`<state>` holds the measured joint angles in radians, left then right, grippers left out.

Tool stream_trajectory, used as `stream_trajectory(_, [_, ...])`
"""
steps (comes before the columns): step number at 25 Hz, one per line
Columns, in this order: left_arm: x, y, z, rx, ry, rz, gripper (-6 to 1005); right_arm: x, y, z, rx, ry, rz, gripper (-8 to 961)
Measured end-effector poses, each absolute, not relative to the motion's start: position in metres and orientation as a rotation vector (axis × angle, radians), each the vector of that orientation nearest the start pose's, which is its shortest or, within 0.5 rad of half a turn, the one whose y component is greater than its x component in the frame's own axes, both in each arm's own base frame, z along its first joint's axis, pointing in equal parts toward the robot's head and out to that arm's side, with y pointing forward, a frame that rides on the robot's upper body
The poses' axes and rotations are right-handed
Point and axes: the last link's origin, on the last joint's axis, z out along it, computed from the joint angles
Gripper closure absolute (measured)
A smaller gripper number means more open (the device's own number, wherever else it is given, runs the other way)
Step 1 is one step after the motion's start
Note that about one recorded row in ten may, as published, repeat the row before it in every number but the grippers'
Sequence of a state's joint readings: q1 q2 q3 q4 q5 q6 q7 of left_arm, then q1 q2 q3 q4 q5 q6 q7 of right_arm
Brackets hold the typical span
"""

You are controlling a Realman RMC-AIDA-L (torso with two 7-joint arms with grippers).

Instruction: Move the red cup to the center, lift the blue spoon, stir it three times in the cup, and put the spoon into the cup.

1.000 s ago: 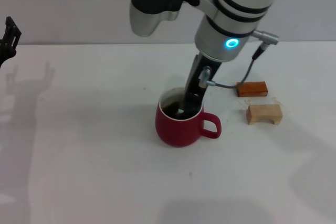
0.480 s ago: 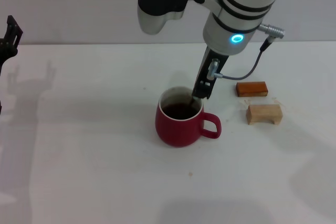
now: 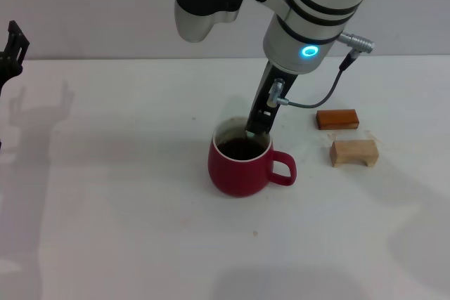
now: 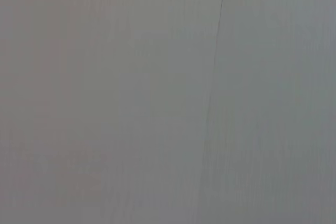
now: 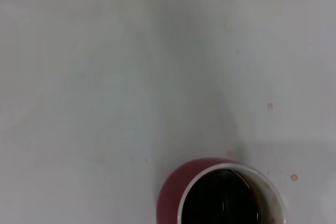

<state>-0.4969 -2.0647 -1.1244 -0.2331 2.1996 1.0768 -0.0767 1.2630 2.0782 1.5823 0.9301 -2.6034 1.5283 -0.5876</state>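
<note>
**Desk:** White tabletop, bare at the near edge. What stands closest to the camera?

**Caption writer:** Nearest is the red cup, about mid-table, its loop handle turned toward the robot's right and dark liquid showing inside the white rim. That central spot fits the task's first step, which I judge complete.

**Desk:** And the arm over it?

**Caption writer:** Just beyond and above the cup, the right gripper angles down so its tip hangs at the far rim, close over the liquid. The slant probably suits a stirring motion inside the mug.

**Desk:** Is it holding the blue spoon?

**Caption writer:** Most likely, though no pale-blue handle or metal bowl is clear in the head view, and the right wrist camera shows only the cup's mouth and the dark liquid (no fingers in it at all). The claw is narrow, most likely clamped on the spoon. The spoon lies nowhere on the open table.

**Desk:** Farther back?

**Caption writer:** Off to the robot's right, well apart from the cup, sit a pale wooden block and behind it a small orange-brown block. At the far left edge the left gripper is parked away from the work, its wrist camera seeing only blank grey.
</note>
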Motion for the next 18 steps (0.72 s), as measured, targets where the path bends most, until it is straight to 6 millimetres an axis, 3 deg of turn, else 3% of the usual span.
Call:
stream_trajectory(10, [-0.328, 0.369, 0.029, -1.294, -0.623, -0.728, 159, 0.018, 0.397, -0.062, -2.741, 0.243, -0.769, 690])
stream_trajectory(13, [-0.328, 0.369, 0.029, -1.293, -0.623, -0.728, 159, 0.014, 0.405, -0.062, -2.71, 0.19, -0.594, 638])
stream_trajectory(16, [-0.329, 0.368, 0.029, -1.288, -0.632, -0.733, 159, 0.013, 0.408, -0.063, -2.686, 0.15, -0.499, 639])
stream_trajectory(18, [-0.331, 0.367, 0.029, -1.284, -0.642, -0.741, 159, 0.017, 0.41, -0.062, -2.638, 0.098, -0.339, 639])
